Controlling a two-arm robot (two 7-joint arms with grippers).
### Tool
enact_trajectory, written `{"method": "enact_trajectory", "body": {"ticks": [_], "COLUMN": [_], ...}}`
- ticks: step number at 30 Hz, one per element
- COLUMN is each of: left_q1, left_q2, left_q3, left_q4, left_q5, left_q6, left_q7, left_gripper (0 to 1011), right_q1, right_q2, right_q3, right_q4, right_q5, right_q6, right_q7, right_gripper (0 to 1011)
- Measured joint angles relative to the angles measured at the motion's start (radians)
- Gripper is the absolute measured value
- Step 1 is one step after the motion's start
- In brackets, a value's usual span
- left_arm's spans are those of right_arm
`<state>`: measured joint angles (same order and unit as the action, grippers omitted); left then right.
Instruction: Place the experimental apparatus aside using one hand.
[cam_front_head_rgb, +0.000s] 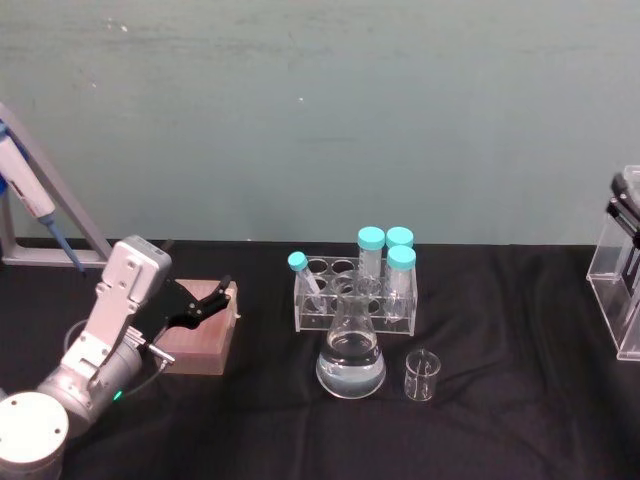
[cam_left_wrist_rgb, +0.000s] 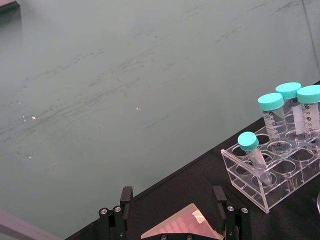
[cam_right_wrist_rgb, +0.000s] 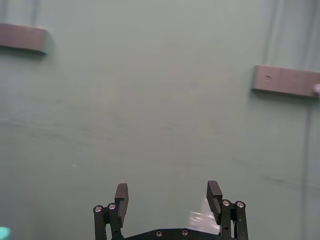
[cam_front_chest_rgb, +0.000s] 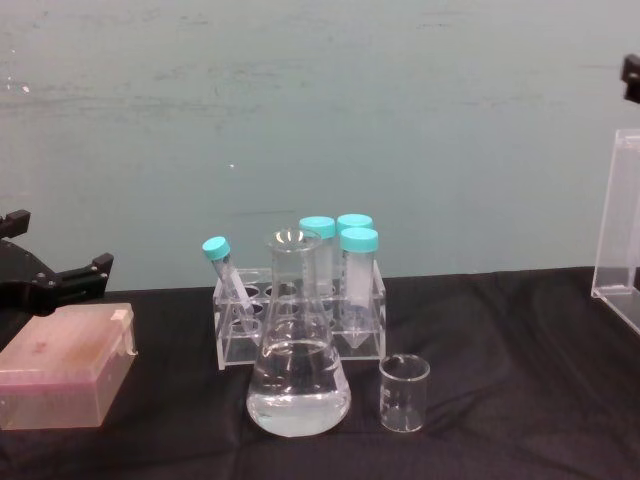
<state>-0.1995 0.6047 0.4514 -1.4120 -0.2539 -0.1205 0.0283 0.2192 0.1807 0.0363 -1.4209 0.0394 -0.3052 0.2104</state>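
A conical glass flask (cam_front_head_rgb: 350, 365) (cam_front_chest_rgb: 297, 380) holding clear liquid stands mid-table, with a small empty glass beaker (cam_front_head_rgb: 421, 375) (cam_front_chest_rgb: 404, 392) just to its right. A tall clear acrylic stand (cam_front_head_rgb: 622, 300) (cam_front_chest_rgb: 618, 250) sits at the table's right edge. My left gripper (cam_front_head_rgb: 205, 303) (cam_left_wrist_rgb: 172, 200) (cam_front_chest_rgb: 60, 243) hovers open over a pink box at the left, well apart from the glassware and holding nothing. In the right wrist view my right gripper (cam_right_wrist_rgb: 167, 194) is open and empty, facing the green wall.
The pink box (cam_front_head_rgb: 200, 338) (cam_front_chest_rgb: 65, 375) (cam_left_wrist_rgb: 182, 225) lies under the left gripper. Behind the flask stands a clear rack (cam_front_head_rgb: 355, 300) (cam_front_chest_rgb: 300, 325) (cam_left_wrist_rgb: 270, 172) with several teal-capped tubes. A pipette on a stand (cam_front_head_rgb: 30, 195) is at far left. Black cloth covers the table.
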Motion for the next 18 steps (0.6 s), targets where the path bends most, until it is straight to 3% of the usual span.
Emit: {"method": "enact_trajectory", "body": {"ticks": [3, 6, 7, 9, 12, 18], "left_q1": [0.000, 0.000, 0.000, 0.000, 0.000, 0.000], "left_q2": [0.000, 0.000, 0.000, 0.000, 0.000, 0.000], "left_q3": [0.000, 0.000, 0.000, 0.000, 0.000, 0.000], "left_q4": [0.000, 0.000, 0.000, 0.000, 0.000, 0.000], "left_q5": [0.000, 0.000, 0.000, 0.000, 0.000, 0.000], "left_q6": [0.000, 0.000, 0.000, 0.000, 0.000, 0.000], "left_q7": [0.000, 0.000, 0.000, 0.000, 0.000, 0.000], "left_gripper": [1000, 1000, 1000, 1000, 1000, 1000], "right_q1": [0.005, 0.019, 0.019, 0.033, 0.049, 0.075], "right_q2": [0.013, 0.040, 0.040, 0.059, 0.076, 0.097], "right_q3": [-0.013, -0.041, -0.041, -0.064, -0.088, -0.128], "right_q4": [0.002, 0.015, 0.015, 0.034, 0.055, 0.095], "right_q5": [0.028, 0.102, 0.102, 0.153, 0.195, 0.243], "right_q6": [-0.010, -0.015, -0.015, -0.020, -0.015, 0.003], "right_q7": [0.042, 0.136, 0.136, 0.208, 0.272, 0.351], "right_gripper": [1003, 1003, 1003, 1003, 1003, 1003]}}
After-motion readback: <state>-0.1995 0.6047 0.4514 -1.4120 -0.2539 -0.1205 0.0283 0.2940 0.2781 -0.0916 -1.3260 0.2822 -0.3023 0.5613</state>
